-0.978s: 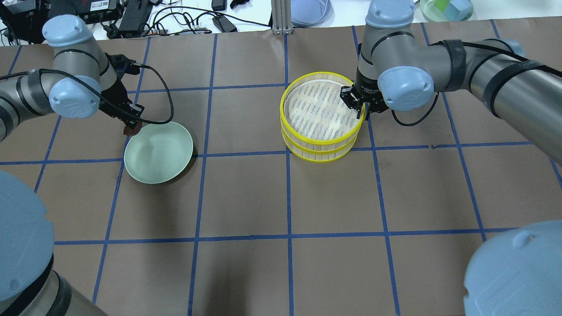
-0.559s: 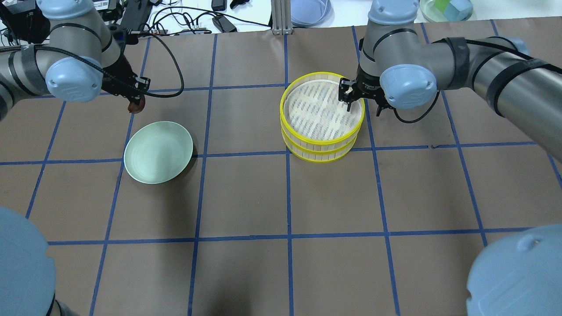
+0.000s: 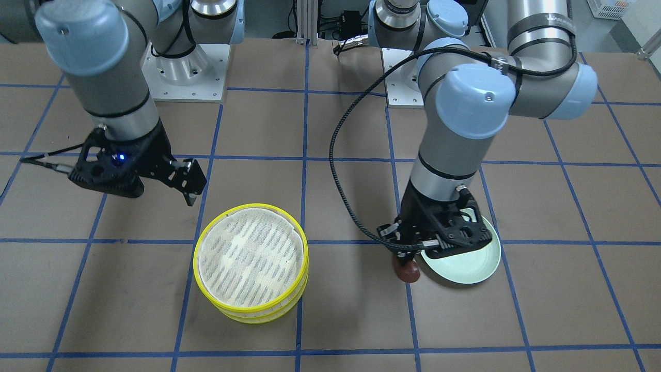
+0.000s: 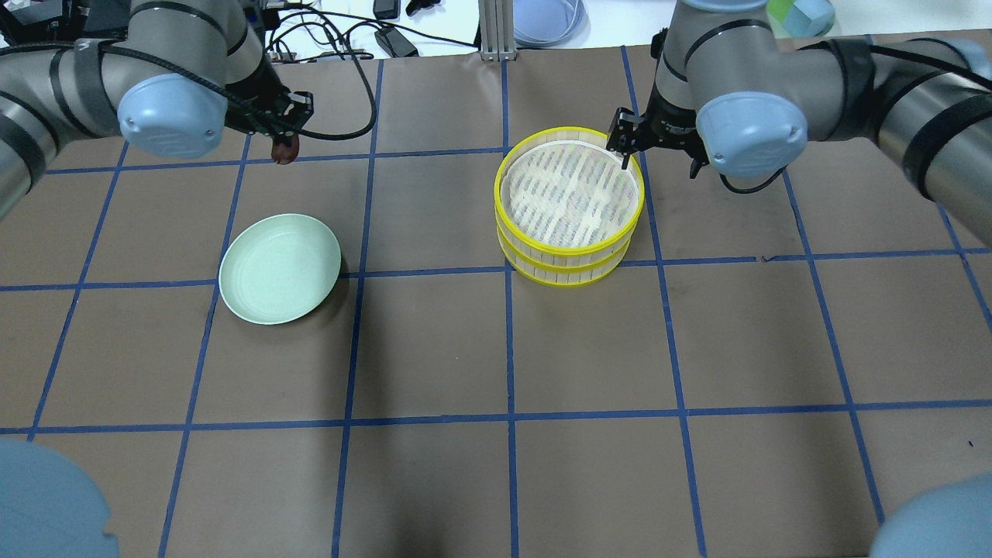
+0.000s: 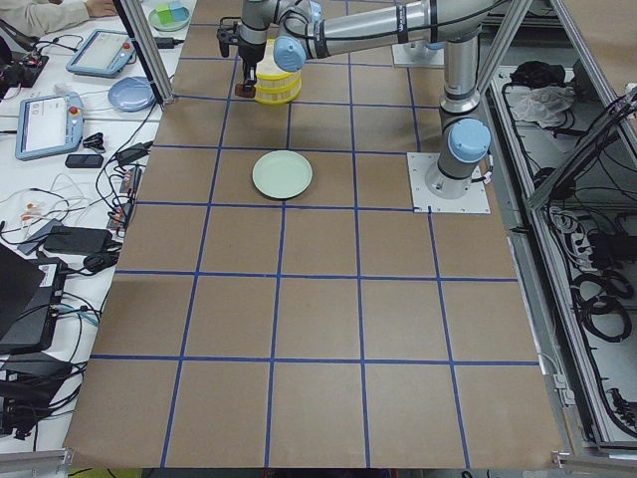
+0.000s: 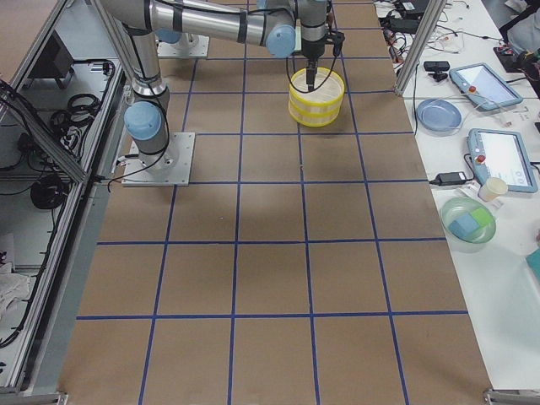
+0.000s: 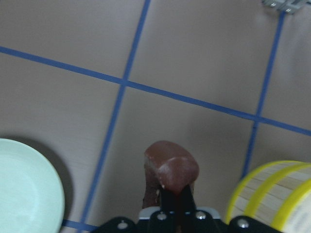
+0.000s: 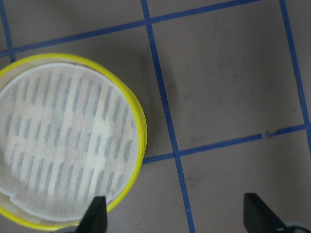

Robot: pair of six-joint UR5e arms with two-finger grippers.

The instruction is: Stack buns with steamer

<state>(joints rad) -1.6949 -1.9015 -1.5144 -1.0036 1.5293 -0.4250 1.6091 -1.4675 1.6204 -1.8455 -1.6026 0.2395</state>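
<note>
left tool (image 4: 284,141) clamping dark bun (image 7: 171,165), holding it off the bench (image 4: 434,341), likely for carrying over | steamer (image 4: 572,250) sitting well apart to its right, two trays stacked, top liner showing no bun | right tool (image 8: 177,218) hanging fingers apart, gripping nothing, at steamer's far rim | plate (image 4: 279,267) lying near left tool, showing nothing on it | cream bun not showing in any view

Bright, even light from above; broad soft shadows on the table (image 4: 589,349). The brown bun (image 7: 171,165) between the left fingers (image 7: 187,203) looks slightly blurred; left of them, the plate (image 7: 24,194) casts a dim shadow.
</note>
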